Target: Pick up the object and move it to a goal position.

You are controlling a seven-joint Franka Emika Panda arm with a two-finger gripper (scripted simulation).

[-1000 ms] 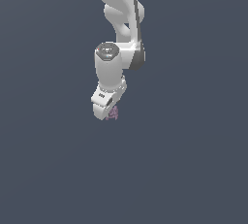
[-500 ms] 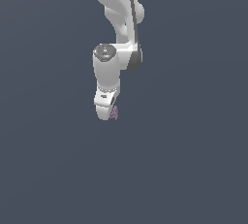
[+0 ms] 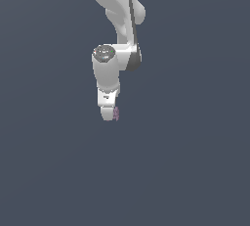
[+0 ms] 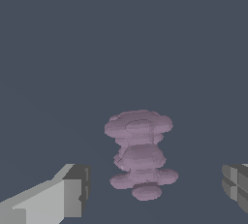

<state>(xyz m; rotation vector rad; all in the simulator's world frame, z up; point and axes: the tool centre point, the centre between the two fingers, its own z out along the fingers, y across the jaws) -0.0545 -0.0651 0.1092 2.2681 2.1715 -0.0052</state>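
Hanging down from the top of the exterior frame, a little left of centre, the white arm [image 3: 117, 19] bends at a grey-capped joint and ends in the gripper [image 3: 109, 114], which sits at about the middle of the picture against a plain slate-grey ground [image 3: 195, 161]. At the gripper's tip, on the exterior view's right side of it, a speck of pinkish-purple shows — the object [image 3: 116, 113], touching or all but touching the white finger beside it, and far smaller than the hand itself. Whether it rests on the ground or hangs clear of it I cannot tell from this angle, since the backdrop is one flat colour with no shadow to read. Moving to the wrist view and going across it from the left: a pale grey finger [image 4: 58, 196] with a darker pad comes in at the lower left corner, then the object [image 4: 139, 152] stands in the lower middle of the frame as a lumpy stack of rounded purple lobes, then the second finger [image 4: 236, 184] juts in at the lower right edge. The jaws are spread wide — there is bare grey on both sides of the object, and neither pad touches it in this view.
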